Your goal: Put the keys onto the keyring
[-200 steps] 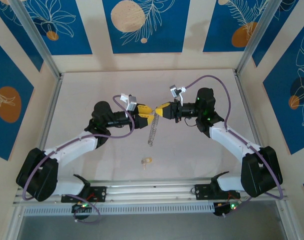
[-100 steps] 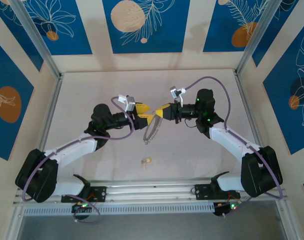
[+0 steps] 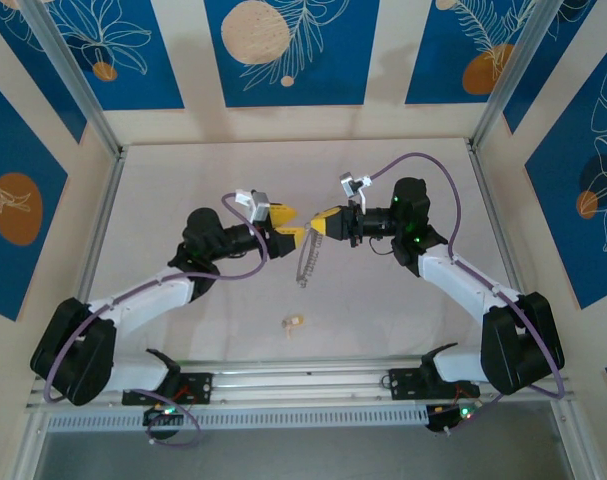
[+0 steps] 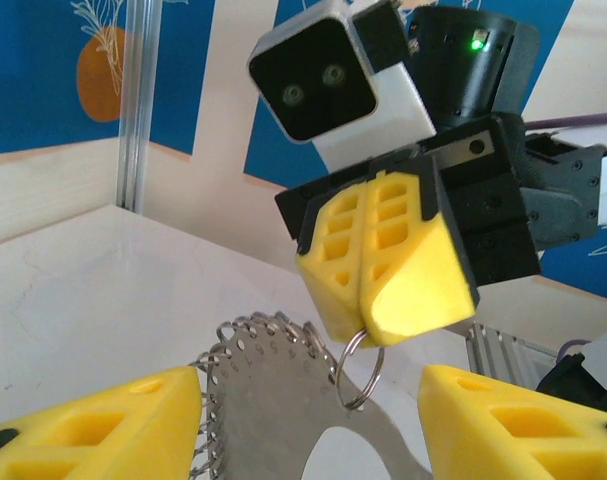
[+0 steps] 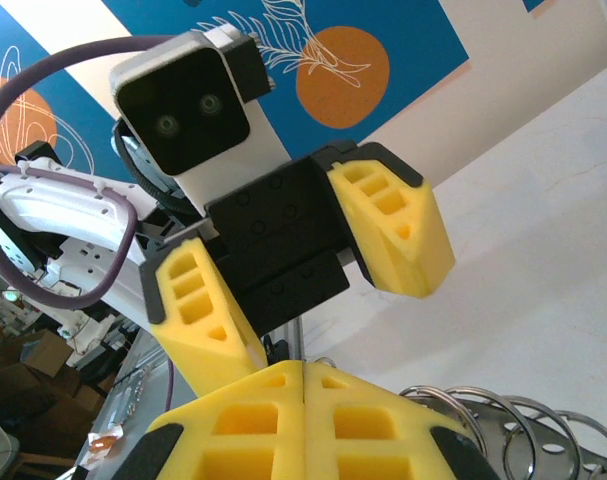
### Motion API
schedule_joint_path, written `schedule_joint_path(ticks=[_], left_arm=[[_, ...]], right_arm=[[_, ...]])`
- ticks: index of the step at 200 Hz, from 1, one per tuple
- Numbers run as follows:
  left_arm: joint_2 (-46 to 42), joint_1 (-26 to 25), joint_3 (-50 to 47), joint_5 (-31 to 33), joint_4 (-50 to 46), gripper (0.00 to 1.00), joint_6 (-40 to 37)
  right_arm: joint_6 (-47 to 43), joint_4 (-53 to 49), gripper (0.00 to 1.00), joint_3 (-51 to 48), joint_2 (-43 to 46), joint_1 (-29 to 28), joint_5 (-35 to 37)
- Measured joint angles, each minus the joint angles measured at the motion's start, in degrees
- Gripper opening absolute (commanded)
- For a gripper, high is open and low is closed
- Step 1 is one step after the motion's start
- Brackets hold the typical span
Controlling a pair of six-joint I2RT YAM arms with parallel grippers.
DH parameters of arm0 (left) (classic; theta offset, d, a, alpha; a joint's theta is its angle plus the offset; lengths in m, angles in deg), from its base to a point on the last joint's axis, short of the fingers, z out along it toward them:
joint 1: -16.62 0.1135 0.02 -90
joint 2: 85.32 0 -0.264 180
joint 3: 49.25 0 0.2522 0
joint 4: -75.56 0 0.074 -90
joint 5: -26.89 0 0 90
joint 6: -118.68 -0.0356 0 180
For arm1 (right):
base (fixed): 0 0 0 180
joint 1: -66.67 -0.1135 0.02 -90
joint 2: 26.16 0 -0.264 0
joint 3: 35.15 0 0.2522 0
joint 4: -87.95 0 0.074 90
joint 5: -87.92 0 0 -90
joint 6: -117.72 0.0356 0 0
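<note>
- Fingers of the left gripper stand spread wide with nothing between them, just left of the keyring. In the left wrist view its two pads flank the keyring's bumpy upper edge without touching it.
- Slightly left of the keyring and toward the arm bases from it, the key lies loose on the table, well apart from both grippers. It is too small to tell which way its long axis points.
- The keyring hangs as a narrow loop, its long axis running from its top down toward the bases. Whether its lower end touches the table cannot be told.
- At the keyring's top, the right gripper is pinched fully closed on a small wire loop of it.
- The coming move likely turns on the keyring, beside the right gripper. The empty left gripper is already near, and free to close on it.
</note>
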Motion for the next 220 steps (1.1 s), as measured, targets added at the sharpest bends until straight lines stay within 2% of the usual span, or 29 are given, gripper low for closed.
schedule_joint_path(ticks=[92,132,165,220], left_arm=[[3.4,0.0,0.7,-2.5,1.4,0.60,2.2],[5.9,0.0,1.6,-4.5,4.3,0.56,4.8],[6.8,0.0,1.8,-6.1,6.7,0.44,7.1],[7.8,0.0,2.1,-9.1,9.9,0.00,9.3]], right_arm=[[0.0,0.0,0.00,0.0,0.0,0.0,0.0],[0.0,0.0,0.00,0.0,0.0,0.0,0.0],[0.0,0.0,0.00,0.0,0.0,0.0,0.0],[0.0,0.0,0.00,0.0,0.0,0.0,0.3]])
